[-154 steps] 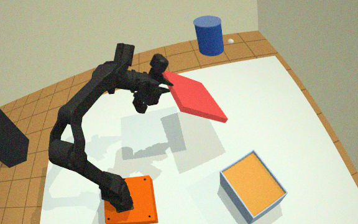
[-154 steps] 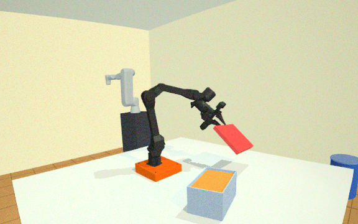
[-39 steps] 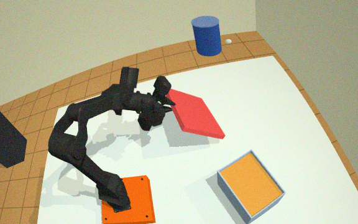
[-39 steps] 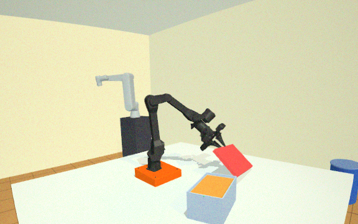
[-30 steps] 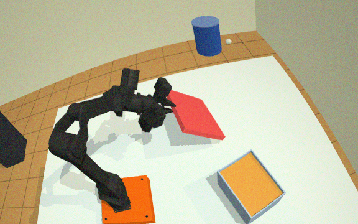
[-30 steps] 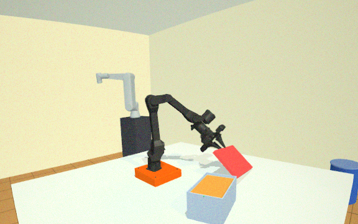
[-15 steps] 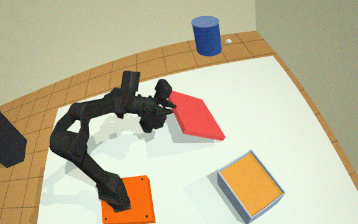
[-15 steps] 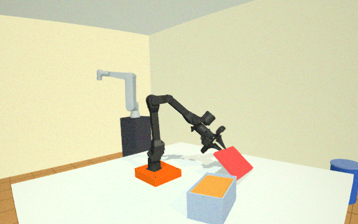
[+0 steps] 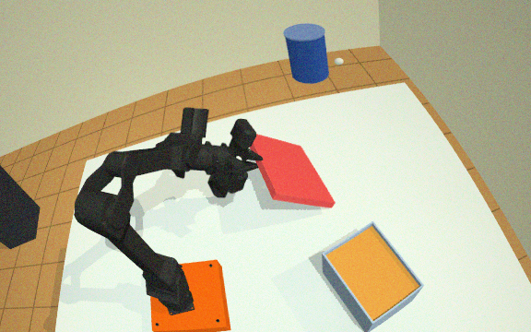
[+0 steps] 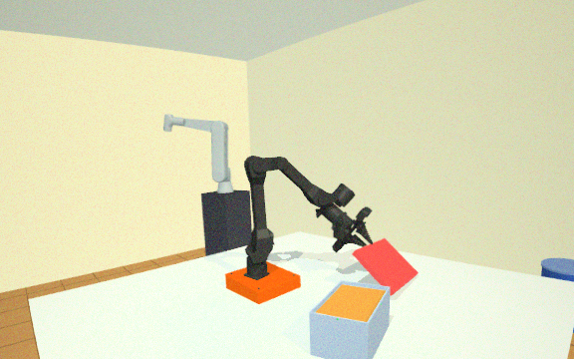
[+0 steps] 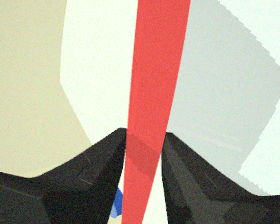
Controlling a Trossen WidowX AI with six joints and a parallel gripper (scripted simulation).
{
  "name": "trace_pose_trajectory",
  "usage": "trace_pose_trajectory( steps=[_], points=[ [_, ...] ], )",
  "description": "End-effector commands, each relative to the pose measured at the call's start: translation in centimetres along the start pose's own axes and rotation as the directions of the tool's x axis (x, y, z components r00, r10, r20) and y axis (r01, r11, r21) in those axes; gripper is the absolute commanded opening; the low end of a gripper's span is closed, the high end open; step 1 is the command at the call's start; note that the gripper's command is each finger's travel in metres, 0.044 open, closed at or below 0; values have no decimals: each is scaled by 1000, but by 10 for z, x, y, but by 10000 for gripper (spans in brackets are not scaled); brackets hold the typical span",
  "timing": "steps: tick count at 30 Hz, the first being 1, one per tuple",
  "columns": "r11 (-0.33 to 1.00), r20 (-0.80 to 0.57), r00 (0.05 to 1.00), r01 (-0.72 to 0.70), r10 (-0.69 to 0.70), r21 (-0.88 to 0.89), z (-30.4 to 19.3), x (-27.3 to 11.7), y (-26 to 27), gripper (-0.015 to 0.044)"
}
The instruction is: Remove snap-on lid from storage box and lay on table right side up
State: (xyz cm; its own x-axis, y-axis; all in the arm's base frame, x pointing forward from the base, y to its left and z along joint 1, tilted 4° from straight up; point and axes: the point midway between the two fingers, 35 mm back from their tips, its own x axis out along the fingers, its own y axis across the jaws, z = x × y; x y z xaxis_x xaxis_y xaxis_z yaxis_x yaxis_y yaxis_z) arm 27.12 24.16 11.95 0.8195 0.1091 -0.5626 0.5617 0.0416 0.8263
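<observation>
The red lid (image 9: pixel 293 171) (image 10: pixel 386 265) (image 11: pixel 156 65) is tilted steeply, its smooth outer face up, its near-arm edge high and its far edge low. Its shadow lies beneath it; whether the low edge touches the table is hard to tell. My gripper (image 9: pixel 260 162) (image 10: pixel 370 243) (image 11: pixel 144 138) is shut on the lid's raised edge, one finger on each side in the wrist view. The storage box (image 9: pixel 346 292) (image 10: pixel 339 334) is grey-blue, upright and open at the top, with an orange inside showing. It stands apart from the lid.
The white table (image 9: pixel 431 184) (image 10: pixel 143 319) bears the arm's orange base (image 9: pixel 206 295) (image 10: pixel 262 289). Beyond the table are a blue cylinder (image 9: pixel 309 57) (image 10: pixel 566 266) and a small white ball (image 9: pixel 338 61). A dark pedestal (image 9: pixel 3 203) (image 10: pixel 226 219) carries a grey arm (image 10: pixel 219 150).
</observation>
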Motion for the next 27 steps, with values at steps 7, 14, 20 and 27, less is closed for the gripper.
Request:
trace_pose_trajectory(
  steps=[7,14,20,27],
  points=[
    [1000,11,1000,19,-19,-25,2,8,-14,0],
    [1000,11,1000,19,-19,-25,3,12,-19,0],
    [1000,11,1000,19,-19,-25,3,15,-22,0],
    [1000,11,1000,19,-19,-25,3,18,-27,0]
  ],
)
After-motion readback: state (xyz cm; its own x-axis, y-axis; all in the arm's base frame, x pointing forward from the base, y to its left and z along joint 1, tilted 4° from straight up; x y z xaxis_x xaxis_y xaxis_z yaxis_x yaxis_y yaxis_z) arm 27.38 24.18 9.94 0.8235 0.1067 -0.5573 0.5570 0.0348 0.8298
